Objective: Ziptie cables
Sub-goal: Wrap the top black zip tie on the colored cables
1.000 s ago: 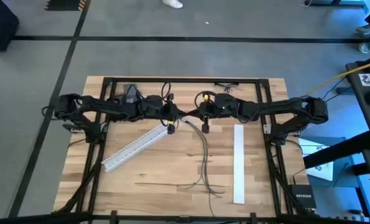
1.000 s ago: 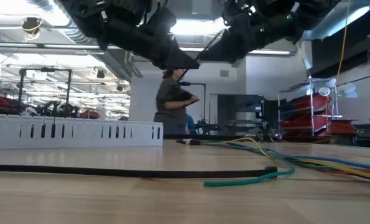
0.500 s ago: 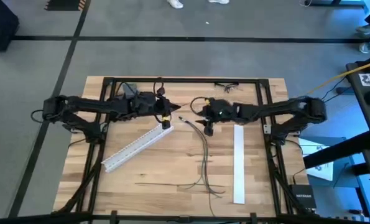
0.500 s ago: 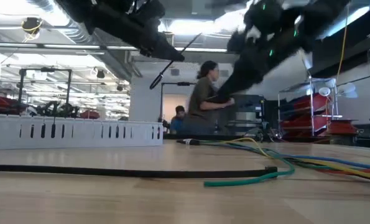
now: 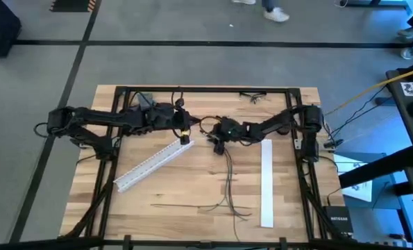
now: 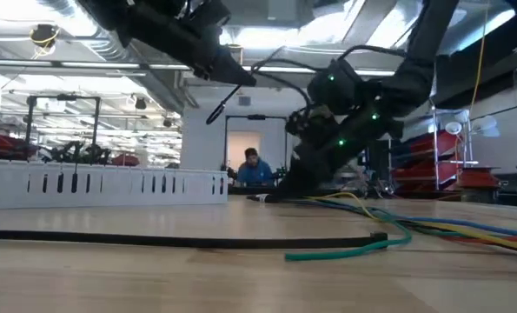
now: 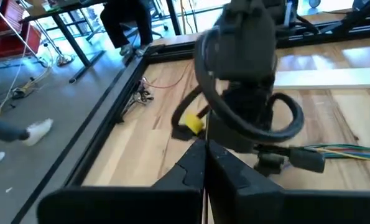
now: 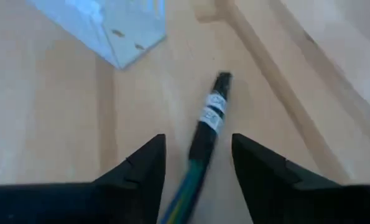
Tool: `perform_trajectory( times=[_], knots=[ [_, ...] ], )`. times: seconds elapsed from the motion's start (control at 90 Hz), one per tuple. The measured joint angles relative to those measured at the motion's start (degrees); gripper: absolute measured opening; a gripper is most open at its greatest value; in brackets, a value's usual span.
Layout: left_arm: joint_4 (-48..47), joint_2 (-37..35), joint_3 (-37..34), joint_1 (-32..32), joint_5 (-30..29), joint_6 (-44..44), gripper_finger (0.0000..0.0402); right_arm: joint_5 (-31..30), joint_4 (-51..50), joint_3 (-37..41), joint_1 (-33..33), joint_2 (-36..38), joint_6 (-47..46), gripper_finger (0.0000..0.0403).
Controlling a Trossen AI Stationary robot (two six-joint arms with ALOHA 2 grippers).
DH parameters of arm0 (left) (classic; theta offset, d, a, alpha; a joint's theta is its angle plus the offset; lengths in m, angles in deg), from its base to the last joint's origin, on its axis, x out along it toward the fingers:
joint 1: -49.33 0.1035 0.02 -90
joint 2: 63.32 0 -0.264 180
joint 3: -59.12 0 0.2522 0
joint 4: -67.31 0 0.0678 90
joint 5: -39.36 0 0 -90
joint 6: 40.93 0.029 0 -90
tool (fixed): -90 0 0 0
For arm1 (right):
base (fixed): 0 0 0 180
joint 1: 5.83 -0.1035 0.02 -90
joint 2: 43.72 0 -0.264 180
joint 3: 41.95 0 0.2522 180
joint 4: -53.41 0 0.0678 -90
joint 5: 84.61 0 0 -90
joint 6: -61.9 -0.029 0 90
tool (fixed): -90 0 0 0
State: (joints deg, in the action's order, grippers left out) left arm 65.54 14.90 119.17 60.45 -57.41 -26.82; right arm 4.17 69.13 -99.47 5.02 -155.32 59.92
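— Where does your right gripper (image 8: 194,168) stand?

— Low over the wooden table (image 5: 192,187), near the middle of its far half. My fingers are apart, straddling the sleeved black end of the thin bundled cables (image 8: 209,118) without touching it.

— And the cables themselves?

— They lie on the wood, running from that end toward the near edge (image 5: 228,187), between the long white slotted plastic strip and the plain flat white one.

— Your left gripper (image 7: 204,163)?

— Raised above the table's far half, just beside the right one, fingers pressed together and holding a thin dark strip (image 6: 241,87).
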Motion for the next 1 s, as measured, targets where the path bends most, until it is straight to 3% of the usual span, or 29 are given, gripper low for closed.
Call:
perform_trajectory(
  times=[0.156, 0.378, 0.511, 0.678, 0.833, 1.0],
  knots=[
    [0.00, 0.00, 0.00, -0.01, 0.00, 0.02, 0.0000, -1.70, -2.07, -0.17, 0.00, -0.37, -0.86, 0.0150],
    [0.06, 0.00, 0.00, -0.01, 0.04, 0.09, 0.0000, -0.28, -4.71, -0.23, -0.07, -0.05, 1.42, 0.0015],
    [1.06, 0.00, 0.00, -0.01, 0.04, -0.47, 0.0000, -1.38, -11.50, 0.12, 0.00, 5.09, 4.44, 0.0011],
    [4.52, 0.86, 0.00, 0.02, 0.18, -2.89, 0.0000, -4.38, -21.17, 1.08, 0.09, 19.26, 12.70, 0.0004],
    [14.26, 4.11, 0.00, 0.19, 4.24, -4.41, 0.0000, -3.23, -21.90, 2.52, -0.42, 28.83, 17.49, 0.0002],
    [24.41, 7.87, 0.00, 0.17, 5.33, -5.66, 0.0000, -2.21, -20.56, 2.43, -1.83, 31.18, 19.62, 0.0001]
  ],
)
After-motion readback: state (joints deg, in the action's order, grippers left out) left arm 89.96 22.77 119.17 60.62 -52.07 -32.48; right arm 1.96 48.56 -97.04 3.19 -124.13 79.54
